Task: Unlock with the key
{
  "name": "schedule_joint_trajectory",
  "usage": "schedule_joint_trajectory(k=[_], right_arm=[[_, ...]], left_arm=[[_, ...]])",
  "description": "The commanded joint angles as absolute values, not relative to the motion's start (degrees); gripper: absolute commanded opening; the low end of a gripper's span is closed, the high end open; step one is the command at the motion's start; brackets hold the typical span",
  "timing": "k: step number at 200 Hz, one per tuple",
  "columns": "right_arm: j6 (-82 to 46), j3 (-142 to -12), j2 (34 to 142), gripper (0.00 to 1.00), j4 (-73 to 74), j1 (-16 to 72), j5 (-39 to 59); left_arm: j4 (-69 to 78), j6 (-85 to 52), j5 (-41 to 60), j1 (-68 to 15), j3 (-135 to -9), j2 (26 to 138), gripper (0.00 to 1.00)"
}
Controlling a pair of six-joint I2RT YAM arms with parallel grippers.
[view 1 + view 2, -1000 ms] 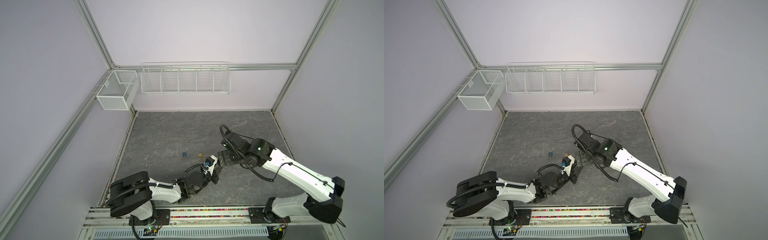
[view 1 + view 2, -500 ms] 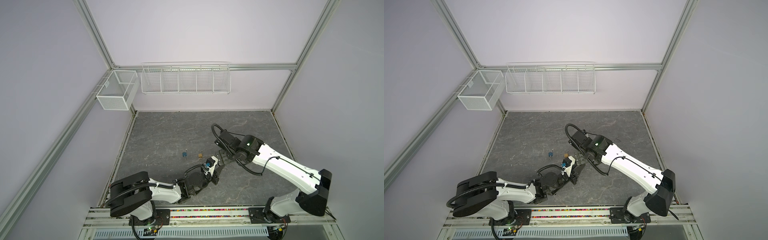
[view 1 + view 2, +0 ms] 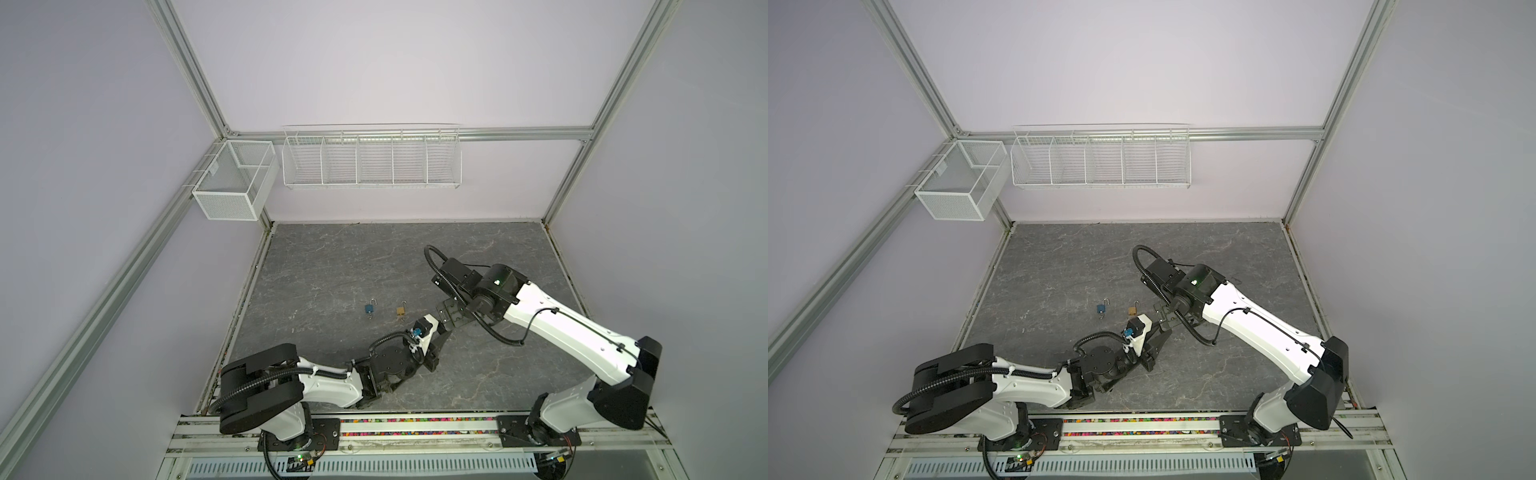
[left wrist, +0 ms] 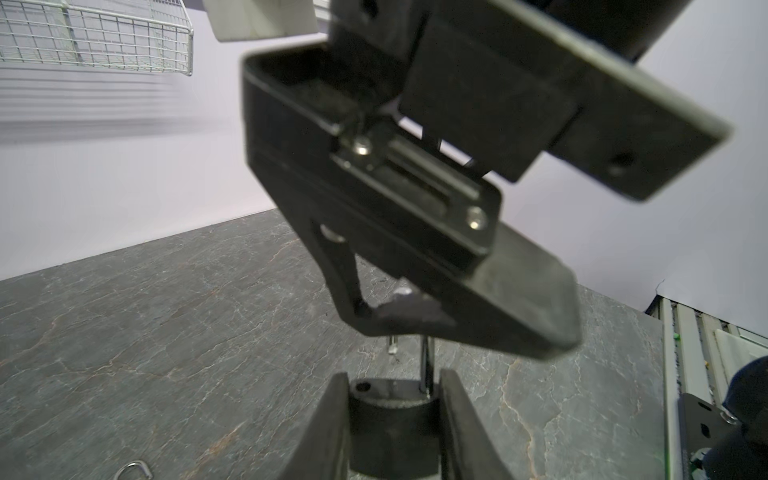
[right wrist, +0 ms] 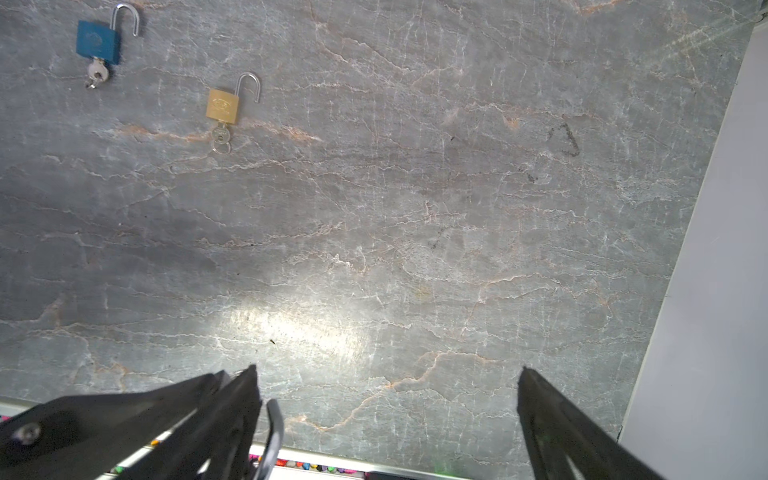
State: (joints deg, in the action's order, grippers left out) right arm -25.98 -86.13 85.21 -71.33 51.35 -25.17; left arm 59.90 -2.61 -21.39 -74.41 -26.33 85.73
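My left gripper [image 4: 392, 380] is shut on a black padlock [image 4: 390, 424], which it holds low over the table near the front. The padlock's shackle [image 4: 424, 365] stands raised with one hole in the body empty. No key shows at this padlock. My right gripper [image 5: 388, 370] hangs open just above it, one finger [image 4: 519, 307] looming over the shackle [image 5: 272, 428], which lies just inside that finger. In both top views the two grippers [image 3: 434, 353] [image 3: 444, 328] meet at the front middle.
A blue padlock [image 5: 98, 41] and a gold padlock [image 5: 223, 106] lie on the grey table [image 3: 332, 266] behind the grippers, each with its shackle open and a key in it. Two white wire baskets [image 3: 370, 160] [image 3: 232, 187] hang on the back and left walls.
My right arm has swung left a little, its open gripper still close over the left gripper. The left arm has held still with the black padlock in it.
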Motion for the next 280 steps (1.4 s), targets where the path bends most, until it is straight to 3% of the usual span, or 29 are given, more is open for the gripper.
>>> schedule_joint_trajectory(k=[1, 109, 145, 195, 227, 260, 280], right_arm=[[-23.9, -87.74, 85.45, 0.97, -74.95, 50.89, -24.39], [-22.4, -86.74, 79.99, 0.98, -75.49, 47.81, -18.11], [-22.61, -83.75, 76.7, 0.98, -72.58, 47.77, -10.09], [-23.74, -82.77, 72.07, 0.99, -73.48, 47.13, -14.51], [-23.43, -82.12, 68.0, 0.99, -72.19, 46.66, -14.97], [-23.42, -76.09, 64.13, 1.0, -60.92, 46.66, -2.88], [-22.86, -75.44, 64.95, 0.99, -60.08, 46.7, -2.32]], left_arm=[[63.66, -0.68, -21.41, -74.71, -25.76, 84.33, 0.0], [62.71, -0.33, -23.43, -74.97, -25.14, 81.5, 0.0], [63.44, -0.7, -23.62, -74.97, -25.34, 81.11, 0.0], [61.68, -1.43, -24.43, -74.97, -26.06, 80.78, 0.0], [54.0, -5.94, -25.68, -75.01, -27.63, 78.3, 0.0], [42.97, -9.99, -26.37, -74.97, -31.27, 76.3, 0.0], [41.96, -10.11, -25.84, -74.97, -32.01, 75.6, 0.0]])
